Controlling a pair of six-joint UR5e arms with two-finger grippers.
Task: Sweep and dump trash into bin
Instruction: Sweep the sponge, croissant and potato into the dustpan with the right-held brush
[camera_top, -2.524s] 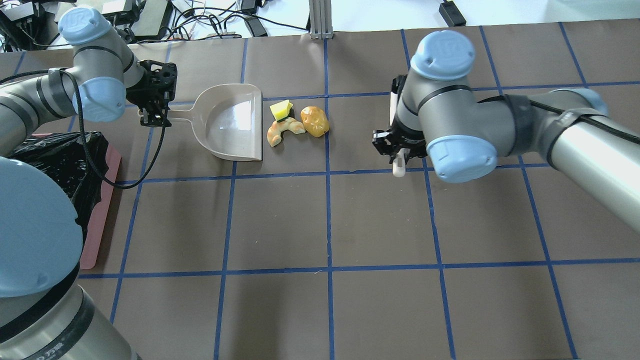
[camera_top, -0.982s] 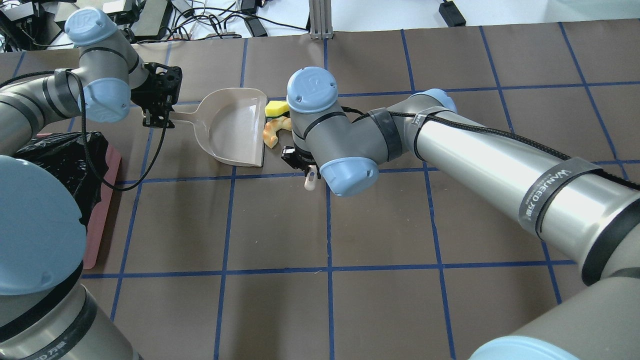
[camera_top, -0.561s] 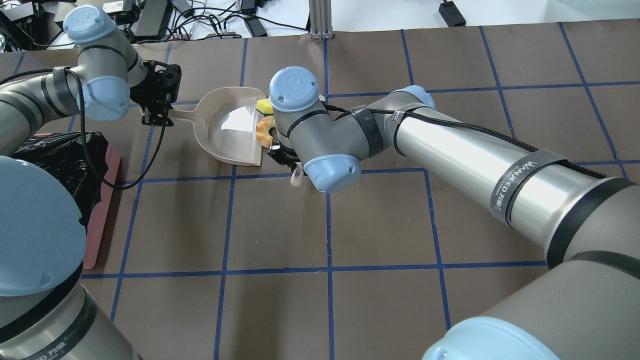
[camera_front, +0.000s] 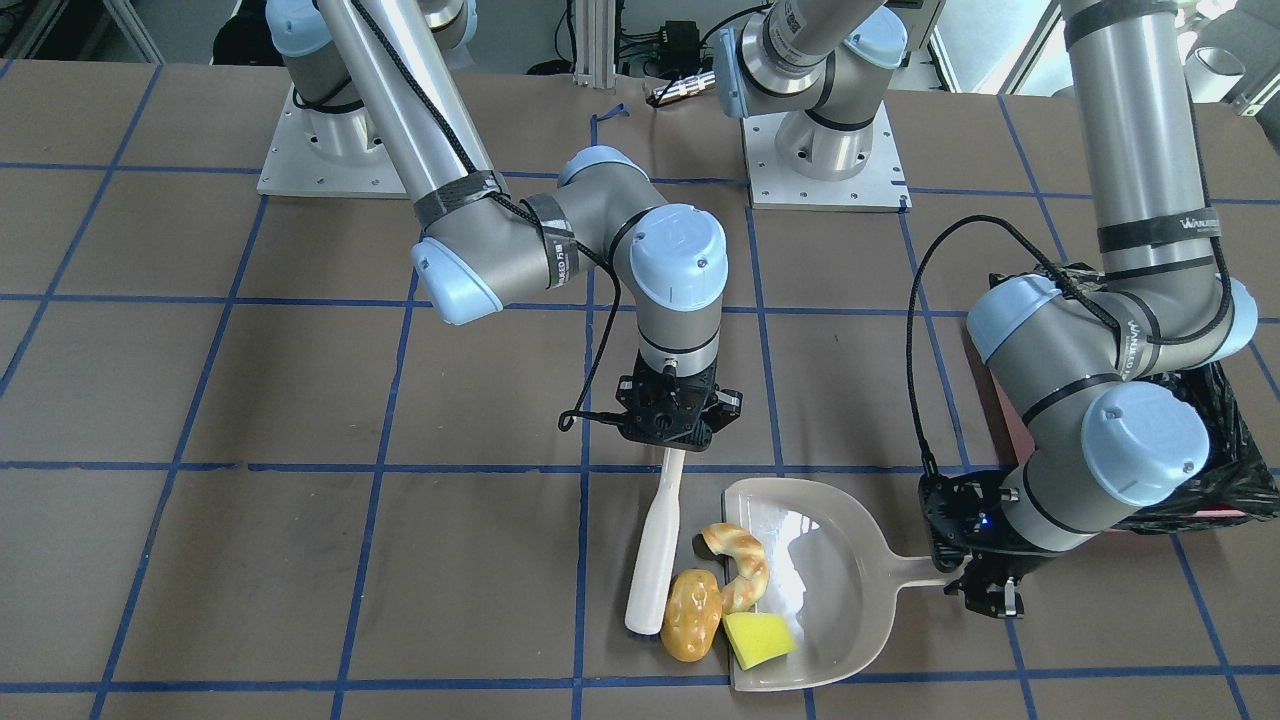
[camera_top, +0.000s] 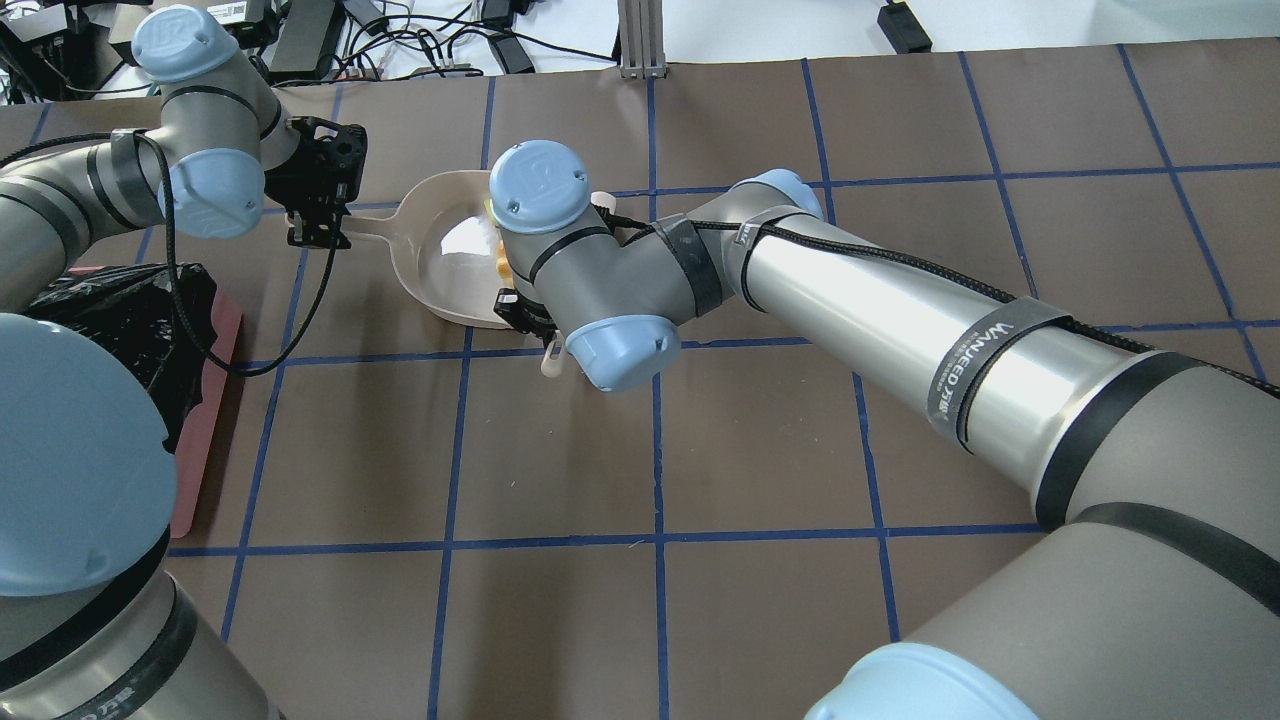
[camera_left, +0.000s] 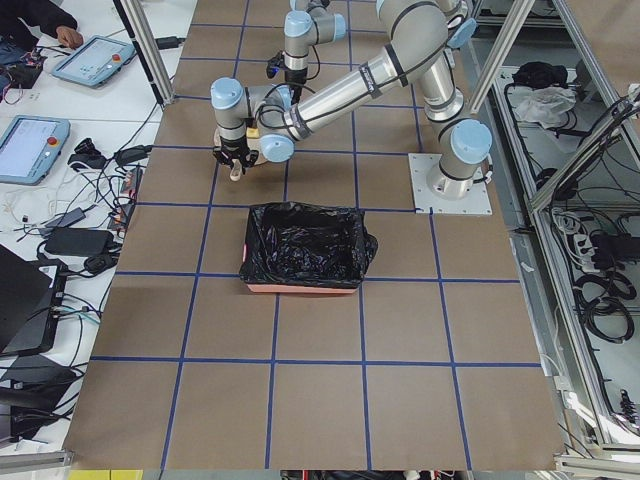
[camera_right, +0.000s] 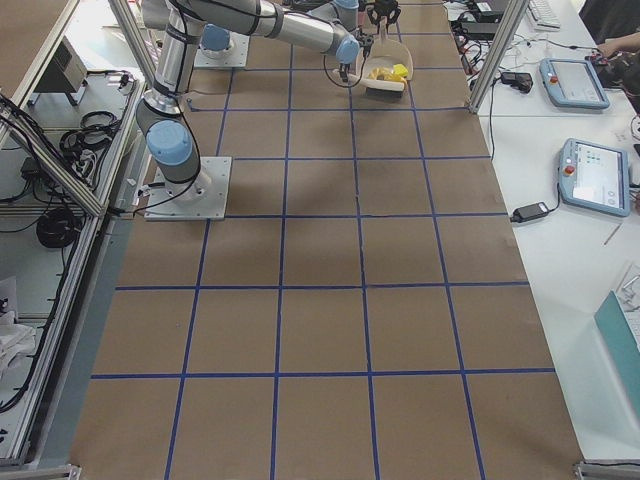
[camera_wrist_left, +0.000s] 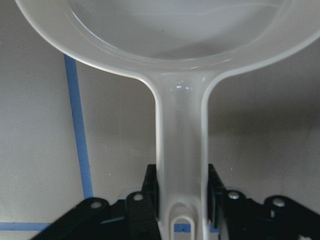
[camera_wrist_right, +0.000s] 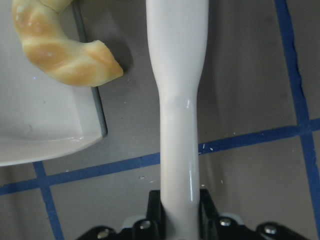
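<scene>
The beige dustpan (camera_front: 840, 590) lies flat, its handle (camera_wrist_left: 181, 145) clamped in my shut left gripper (camera_front: 985, 585). My right gripper (camera_front: 668, 425) is shut on a white sweeper stick (camera_front: 652, 560) lying along the pan's open lip; it also shows in the right wrist view (camera_wrist_right: 177, 100). The curled tan pastry (camera_front: 738, 565) and the yellow-green wedge (camera_front: 760, 638) straddle the lip. The glossy potato-like lump (camera_front: 692, 613) sits just outside the lip, touching the stick's end. In the overhead view my right wrist hides most of the trash. The pink bin with its black bag (camera_left: 310, 245) stands behind my left arm.
The bin (camera_top: 130, 320) is at the picture's left edge in the overhead view, a grid square from the dustpan (camera_top: 445, 255). A cable loops from my left wrist (camera_top: 250, 360) over the table. Brown table with blue tape lines (camera_top: 660, 540).
My right arm has swept left with the stick, pushing the three pieces against and partly onto the dustpan's lip. My left gripper has stayed on the handle, almost still.
</scene>
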